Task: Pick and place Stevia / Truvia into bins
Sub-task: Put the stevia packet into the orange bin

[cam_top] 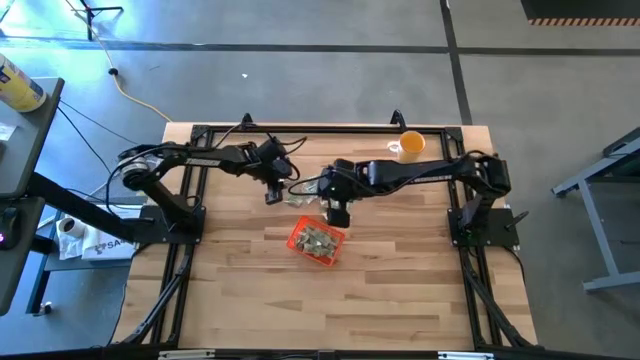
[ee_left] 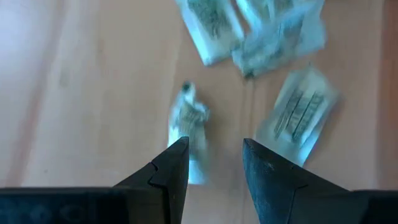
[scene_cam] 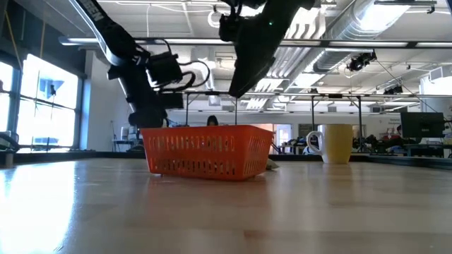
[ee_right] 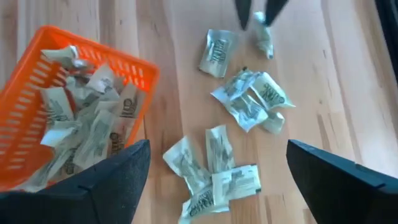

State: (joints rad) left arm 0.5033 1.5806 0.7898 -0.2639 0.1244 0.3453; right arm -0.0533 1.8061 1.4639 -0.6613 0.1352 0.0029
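Sachets [ee_right: 245, 99] lie loose beside the orange bin [ee_right: 37, 93], right gripper [ee_right: 217, 177] spread wide above, cup [cam_top: 411, 145] apart.

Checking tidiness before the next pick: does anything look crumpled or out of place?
Nothing is spilled. One sachet below the left gripper looks crumpled and twisted, unlike the flat ones lying beside it. Other loose sachets wait outside the orange bin.

We see a pale wooden counter [cam_top: 250, 300] made of long planks, edged by a black metal frame [cam_top: 300, 130], and on it, near the far right corner, a yellow-orange cup [cam_top: 411, 144] with a white handle. On the grey floor [cam_top: 300, 80] beyond, a yellow cable [cam_top: 135, 95] trails past the counter's far left corner.
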